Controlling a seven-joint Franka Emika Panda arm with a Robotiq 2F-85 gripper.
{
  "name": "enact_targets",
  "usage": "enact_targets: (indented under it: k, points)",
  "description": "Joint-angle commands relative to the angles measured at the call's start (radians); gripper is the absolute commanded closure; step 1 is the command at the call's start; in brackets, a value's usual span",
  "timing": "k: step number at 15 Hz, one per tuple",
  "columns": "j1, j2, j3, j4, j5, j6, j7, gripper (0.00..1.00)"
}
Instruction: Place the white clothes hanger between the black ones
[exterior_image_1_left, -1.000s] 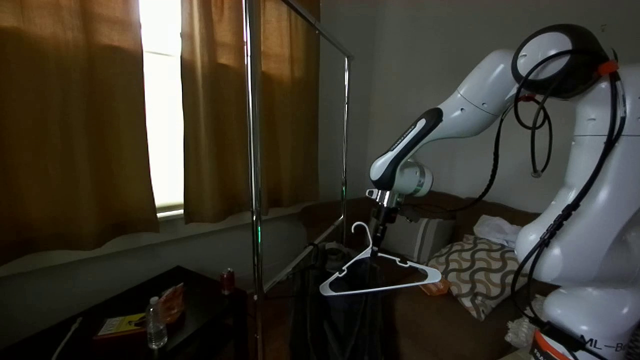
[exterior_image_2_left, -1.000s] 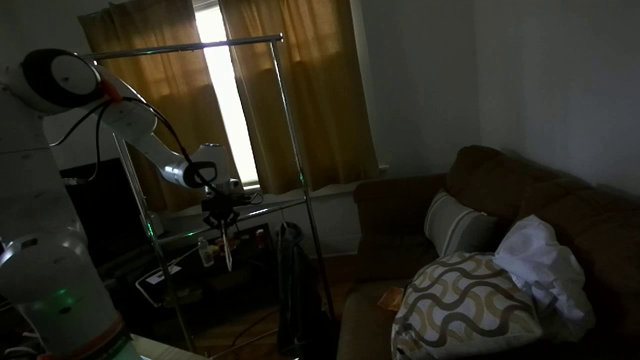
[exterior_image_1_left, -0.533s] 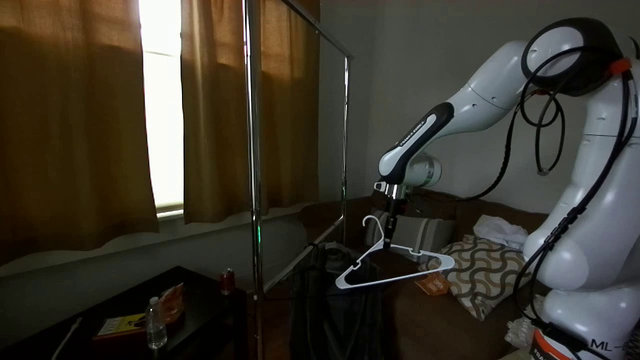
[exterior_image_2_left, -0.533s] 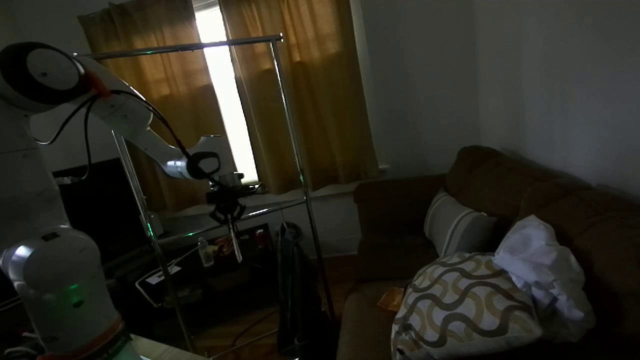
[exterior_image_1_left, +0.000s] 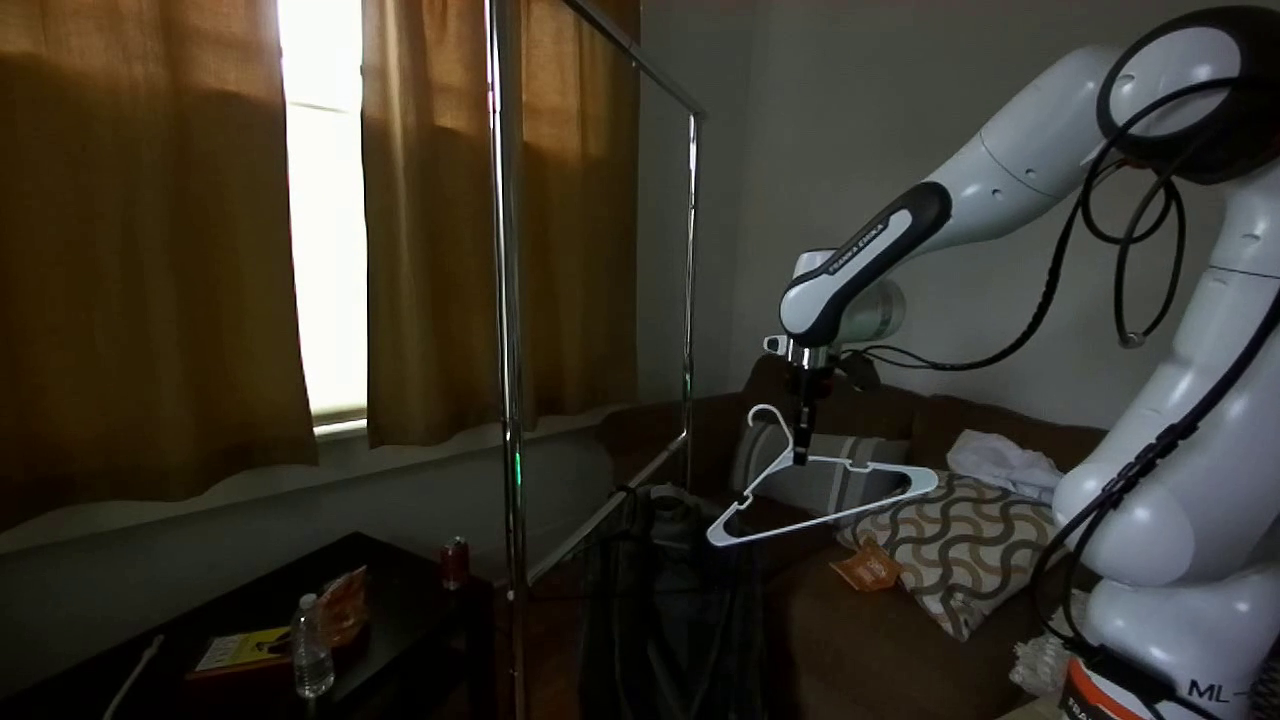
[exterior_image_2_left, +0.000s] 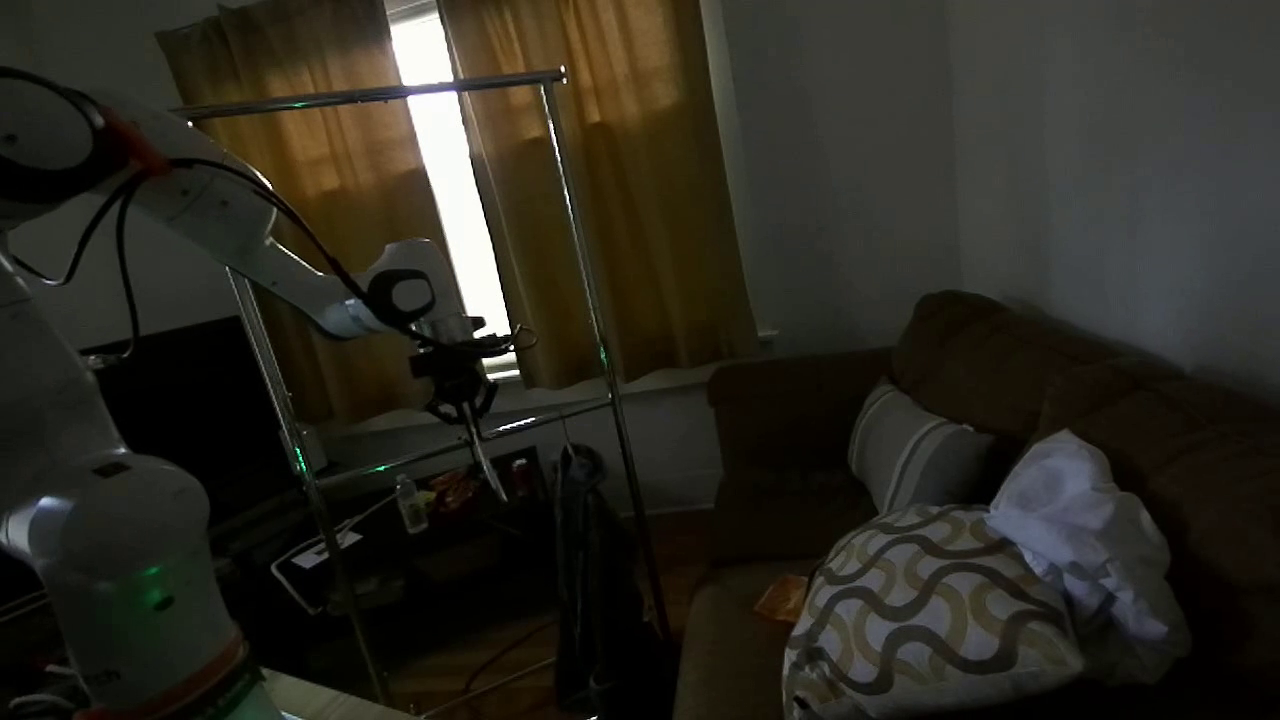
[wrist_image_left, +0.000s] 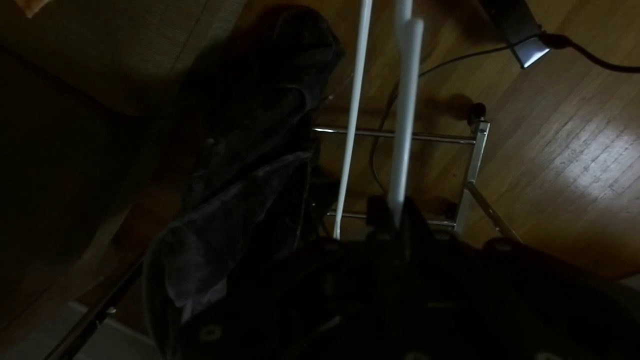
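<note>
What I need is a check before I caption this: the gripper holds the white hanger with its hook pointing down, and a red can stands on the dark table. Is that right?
The hook points up, not down, as an exterior view shows. The rest is right: the gripper holds the white hanger, and a red can stands on the dark table.

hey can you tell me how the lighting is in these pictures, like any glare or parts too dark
In both exterior views, the window is blown out to white between dimmer curtains; in the wrist view, the wooden floor catches glare, the gripper is lost in near-black, and the white clothes hanger stands out pale.
</note>
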Motion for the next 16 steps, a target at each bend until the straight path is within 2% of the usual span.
enact_targets:
  k: [1,6,12,16]
  points:
    - [0.033,-0.037,-0.037,-0.019,-0.094,0.024,0.066,0.98]
    - [0.060,0.063,-0.044,0.007,-0.134,0.122,0.045,0.98]
    - [0.063,0.216,-0.041,0.049,-0.161,0.352,0.044,0.98]
    - [0.064,0.325,-0.005,0.102,-0.055,0.464,-0.028,0.98]
